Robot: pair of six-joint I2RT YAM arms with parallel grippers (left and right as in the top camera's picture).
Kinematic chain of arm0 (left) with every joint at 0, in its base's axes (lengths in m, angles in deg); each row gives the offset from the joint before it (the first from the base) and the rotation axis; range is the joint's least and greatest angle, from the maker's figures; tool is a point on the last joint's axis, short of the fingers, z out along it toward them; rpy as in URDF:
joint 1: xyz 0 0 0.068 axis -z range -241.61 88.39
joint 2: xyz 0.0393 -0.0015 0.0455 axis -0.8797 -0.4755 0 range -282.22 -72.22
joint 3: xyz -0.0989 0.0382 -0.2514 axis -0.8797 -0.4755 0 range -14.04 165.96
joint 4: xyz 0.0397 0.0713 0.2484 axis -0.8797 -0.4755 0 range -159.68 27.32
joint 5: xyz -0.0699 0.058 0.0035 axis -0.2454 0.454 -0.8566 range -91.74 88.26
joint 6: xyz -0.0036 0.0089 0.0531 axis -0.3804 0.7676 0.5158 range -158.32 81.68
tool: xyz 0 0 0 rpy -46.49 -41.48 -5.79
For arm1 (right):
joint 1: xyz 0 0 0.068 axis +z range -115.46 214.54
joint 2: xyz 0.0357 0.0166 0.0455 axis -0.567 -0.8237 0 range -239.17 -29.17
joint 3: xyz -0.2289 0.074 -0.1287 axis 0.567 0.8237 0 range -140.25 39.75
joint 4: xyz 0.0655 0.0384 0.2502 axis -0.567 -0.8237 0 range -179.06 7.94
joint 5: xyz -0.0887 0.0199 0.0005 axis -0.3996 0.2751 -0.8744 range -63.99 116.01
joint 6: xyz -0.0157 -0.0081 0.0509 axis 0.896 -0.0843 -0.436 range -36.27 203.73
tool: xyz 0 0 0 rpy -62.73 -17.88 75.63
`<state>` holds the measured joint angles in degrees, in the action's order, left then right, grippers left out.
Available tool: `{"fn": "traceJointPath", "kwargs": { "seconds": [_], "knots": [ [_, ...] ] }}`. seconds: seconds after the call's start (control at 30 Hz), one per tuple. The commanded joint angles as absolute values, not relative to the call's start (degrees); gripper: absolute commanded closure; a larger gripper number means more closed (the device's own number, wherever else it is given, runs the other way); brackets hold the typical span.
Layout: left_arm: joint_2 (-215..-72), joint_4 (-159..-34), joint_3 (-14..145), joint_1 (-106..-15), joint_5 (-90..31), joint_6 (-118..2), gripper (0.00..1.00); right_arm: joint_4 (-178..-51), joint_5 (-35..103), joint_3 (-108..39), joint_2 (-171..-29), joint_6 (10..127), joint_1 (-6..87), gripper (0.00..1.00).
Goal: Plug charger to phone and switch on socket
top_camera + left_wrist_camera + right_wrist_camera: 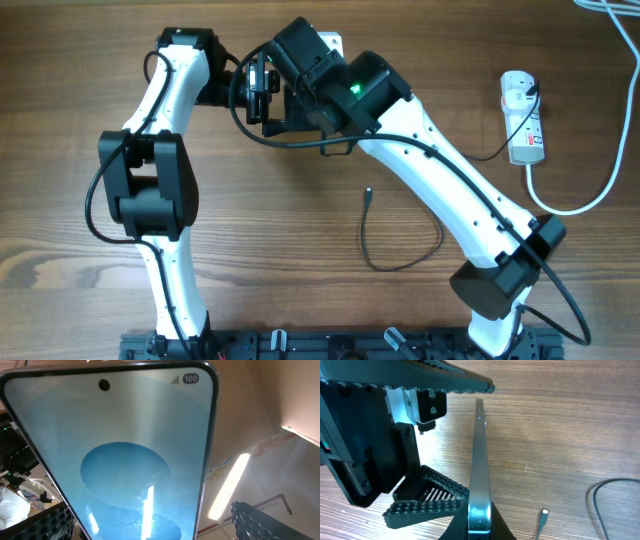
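The right gripper [479, 529] is clamped on the phone [479, 455]. Its jaws press the two flat faces at one end, and the phone stands on edge above the worktop. In the right wrist view the phone shows as a thin strip running away from the camera.

The left gripper [258, 90] is spread wide and faces the screen. In the left wrist view the lit blue screen of the phone [125, 445] fills most of the frame, with the camera hole and a "100" mark at its upper end. The gripper's ribbed pads sit at the lower corners. The left pad [47, 522] is just beside the phone's edge, and whether it touches cannot be told. The right pad [260, 520] stands apart from the other edge.

The two grippers meet near the far edge of the worktop, left of its middle.

The charger [363, 235] lies in a loose loop on the wood at mid-table, beside the right arm. Its tip [368, 196] is free and well apart from the phone.

The socket [522, 115] lies near the right edge, toward the far right corner, with a dark plug in it. A pale cable [600, 190] curves from its near end out to the right edge.
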<state>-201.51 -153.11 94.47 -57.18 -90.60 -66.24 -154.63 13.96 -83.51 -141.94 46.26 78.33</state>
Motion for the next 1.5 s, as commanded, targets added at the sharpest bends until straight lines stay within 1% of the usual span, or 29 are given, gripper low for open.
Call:
{"fn": "traceJointPath", "kwargs": {
  "seconds": [0.0, 0.1, 0.17, 0.27, 0.4, 0.5, 0.63, 0.67, 0.73, 0.83, 0.93, 1.03, 1.13, 1.2, 1.27, 1.3, 1.43, 1.47],
  "knots": [
    [-198.7, -153.2, 95.6, -57.3, -91.9, -65.7, 0.00, -154.6, 11.8, -85.3, -141.4, 34.5, 77.7, 0.96],
    [-198.7, -151.0, 95.6, -57.2, -91.9, -65.7, 0.00, -156.2, 11.7, -85.3, -140.6, 13.4, 74.9, 0.96],
    [-198.7, -151.0, 95.6, -57.2, -91.9, -65.7, 0.00, -156.3, 12.7, -85.3, -139.5, 3.7, 73.1, 0.96],
    [-198.7, -151.0, 95.6, -57.2, -91.9, -65.7, 0.00, -156.2, 13.4, -85.3, -138.3, 0.6, 71.9, 0.96],
    [-198.7, -151.0, 95.6, -57.2, -91.9, -65.7, 0.00, -157.1, 15.2, -85.3, -138.0, -9.7, 71.1, 0.96],
    [-198.7, -151.0, 95.6, -57.2, -91.9, -65.7, 0.00, -157.1, 17.3, -85.3, -138.0, -11.4, 71.1, 0.96],
    [-198.7, -151.0, 95.6, -57.2, -91.9, -65.7, 0.00, -157.1, 18.3, -85.3, -138.0, -21.2, 71.1, 0.96],
    [-198.7, -151.0, 95.6, -57.2, -91.9, -65.8, 0.01, -157.1, 18.6, -85.3, -138.0, -22.3, 71.1, 0.96],
    [-198.7, -151.0, 95.6, -57.2, -91.9, -66.2, 0.08, -156.6, 18.6, -85.3, -138.0, -24.4, 71.1, 0.96],
    [-198.7, -149.8, 95.6, -57.2, -90.1, -66.3, 0.09, -156.0, 18.6, -85.3, -138.0, -24.5, 71.3, 0.96],
    [-198.7, -145.5, 95.6, -57.2, -83.5, -72.1, 0.09, -156.0, 18.6, -85.3, -138.0, -24.5, 71.3, 0.96],
    [-198.7, -141.4, 95.6, -57.2, -83.4, -75.5, 0.10, -156.0, 19.8, -85.3, -138.0, -27.2, 72.1, 0.96],
    [-198.7, -141.1, 95.6, -56.9, -83.3, -76.8, 0.12, -155.8, 19.7, -85.2, -138.1, -32.4, 73.3, 0.96],
    [-198.7, -141.1, 95.6, -56.3, -83.5, -78.3, 0.14, -154.9, 19.7, -85.0, -138.4, -32.4, 73.8, 0.96],
    [-198.7, -141.1, 95.6, -55.1, -86.6, -78.5, 0.21, -154.7, 19.7, -85.0, -138.7, -32.4, 74.1, 0.96],
    [-198.7, -141.1, 95.6, -54.8, -87.3, -78.5, 0.27, -154.7, 19.6, -85.0, -138.7, -32.4, 74.1, 0.96],
    [-198.7, -141.1, 95.6, -54.7, -88.8, -79.3, 0.28, -155.4, 14.7, -85.0, -138.7, -32.4, 74.1, 0.96],
    [-198.7, -141.1, 95.6, -54.7, -89.9, -79.3, 0.31, -155.4, 14.0, -85.0, -138.7, -32.4, 74.1, 0.96]
  ]
}}
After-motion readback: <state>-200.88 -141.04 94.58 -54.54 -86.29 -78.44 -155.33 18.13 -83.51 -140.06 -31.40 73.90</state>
